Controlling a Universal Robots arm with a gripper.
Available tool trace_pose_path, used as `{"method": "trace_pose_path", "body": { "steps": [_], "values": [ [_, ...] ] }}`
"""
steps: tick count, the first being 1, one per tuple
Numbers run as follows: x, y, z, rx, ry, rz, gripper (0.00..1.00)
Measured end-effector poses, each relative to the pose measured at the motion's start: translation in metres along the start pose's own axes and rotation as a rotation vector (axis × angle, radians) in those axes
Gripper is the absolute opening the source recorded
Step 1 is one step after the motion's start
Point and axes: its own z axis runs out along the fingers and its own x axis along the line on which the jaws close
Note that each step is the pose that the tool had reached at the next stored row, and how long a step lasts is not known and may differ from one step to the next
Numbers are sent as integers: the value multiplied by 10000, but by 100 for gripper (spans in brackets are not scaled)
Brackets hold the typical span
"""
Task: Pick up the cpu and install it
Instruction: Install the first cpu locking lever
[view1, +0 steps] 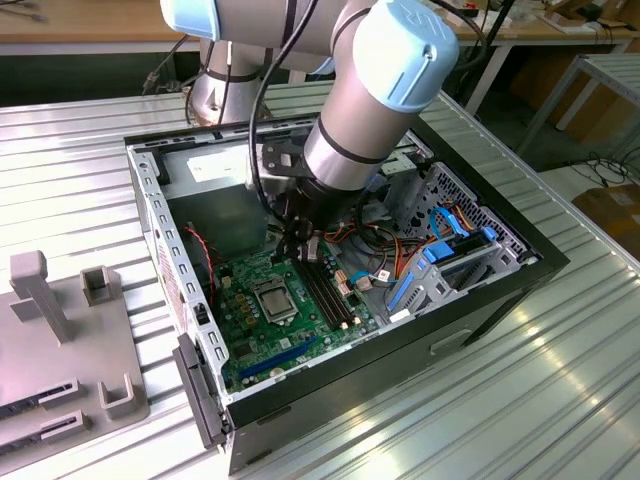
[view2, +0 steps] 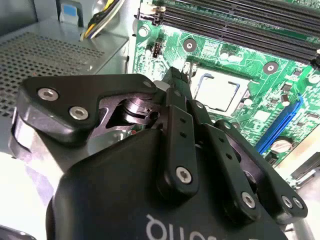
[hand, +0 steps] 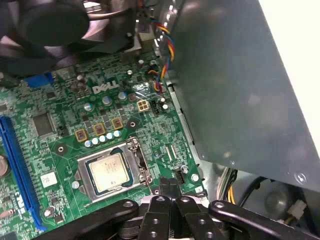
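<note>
Exterior view first: my arm (view1: 365, 110) reaches down into the open computer case (view1: 480, 300) on the ribbed desk (view1: 560, 400), hiding the board's upper part, while the cpu (view1: 273, 300) lies in its socket frame on the green board (view1: 300, 335). Second wrist view puts my pincer (view2: 176, 75), fingers clenched together on nothing, beside the cpu (view2: 216, 95), memory slots (view2: 240, 25) beyond. First wrist view shows the cpu (hand: 107, 172) seated, pincer (hand: 169, 187) just beside the socket frame (hand: 135, 150), coloured wires (hand: 160, 55) near the grey metal wall (hand: 240, 100).

Ribbed metal table (view1: 90, 160) (computer case (view1: 400, 350), grey fixture (view1: 60, 340))

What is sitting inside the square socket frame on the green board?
The cpu, silver-tan face up, lies flat within the socket frame. Whatever lies beneath the chip is covered.
</note>
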Motion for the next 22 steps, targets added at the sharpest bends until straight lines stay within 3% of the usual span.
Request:
{"method": "trace_pose_path", "body": {
  "steps": [6, 8, 9, 10, 12, 17, 22],
  "values": [
    [1, 0, -1, -13, 83, -729, 11],
    [0, 0, -1, 49, 81, -863, 11],
    [0, 0, 0, 161, 57, -953, 11],
    [0, 1, 1, 206, 46, -991, 11],
    [2, 8, 1, 245, 44, -1058, 11],
    [21, 61, 7, 264, 55, -1220, 11],
    [22, 61, 10, 227, 119, -1821, 11]
  ]
}}
